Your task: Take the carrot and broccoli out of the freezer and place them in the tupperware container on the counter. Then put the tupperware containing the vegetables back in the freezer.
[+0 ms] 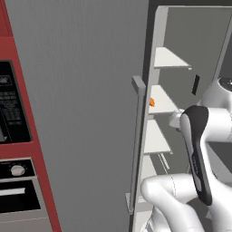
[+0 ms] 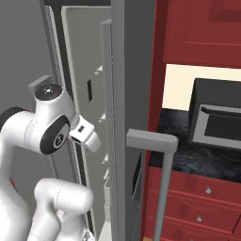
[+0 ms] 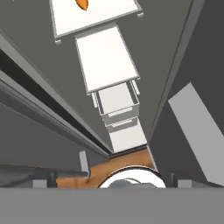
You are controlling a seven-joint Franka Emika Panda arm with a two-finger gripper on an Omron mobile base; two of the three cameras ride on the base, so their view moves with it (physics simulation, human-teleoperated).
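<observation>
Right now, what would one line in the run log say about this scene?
freezer: tall grey appliance open | carrot: tiny orange tapered piece on white inner shelf | end effector: open, holding nothing

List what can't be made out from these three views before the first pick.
- Carrot: hand view's top edge crops it; in the left base view it is just a tiny orange speck on a freezer shelf, its lie unreadable.
- Broccoli: can't locate it; the door edge and the arm cover much of the shelves in the base views.
- Tupperware container: can't pick it out; the freezer door blocks part of the counter in the right base view.
</observation>
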